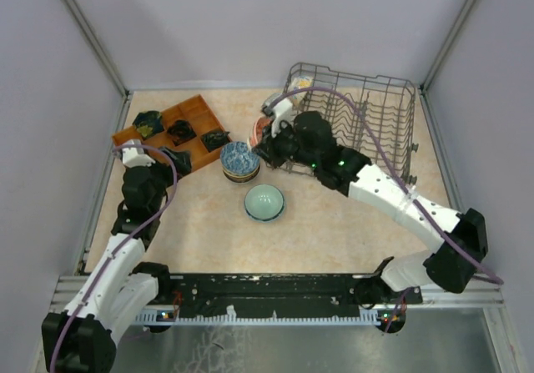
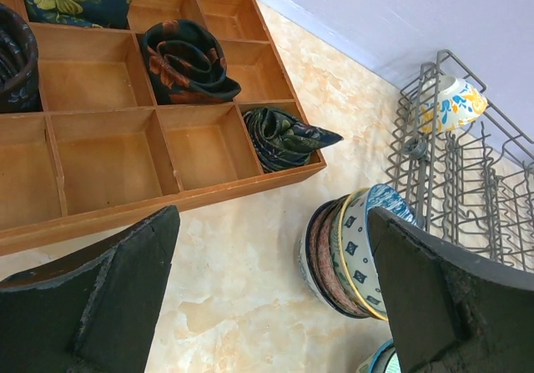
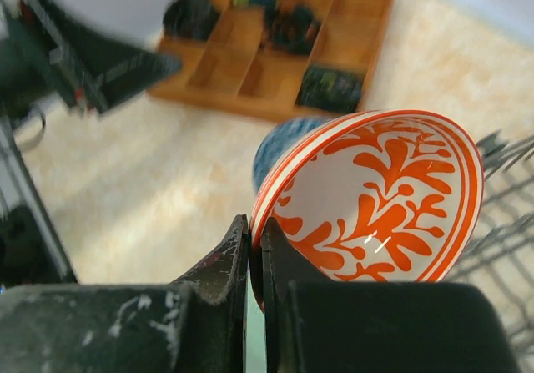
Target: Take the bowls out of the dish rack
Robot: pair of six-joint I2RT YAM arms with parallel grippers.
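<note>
We've got the right claw [image 3: 256, 254] pinching the orange-leaf bowl [image 3: 375, 198] by its rim, dish rack [image 1: 380, 114] just to its right; stacked bowls [image 2: 350, 256] sit just ahead of our spread-open left claw [image 2: 271, 223].

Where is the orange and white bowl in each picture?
Top external: the orange and white bowl is mid-picture, at the dish rack's left end.
Left wrist: not in it.
Right wrist: it fills the middle-right, its rim pinched between the right arm's fingers.
Shared landmark: the wooden tray, upper left, upper left, top middle.
</note>
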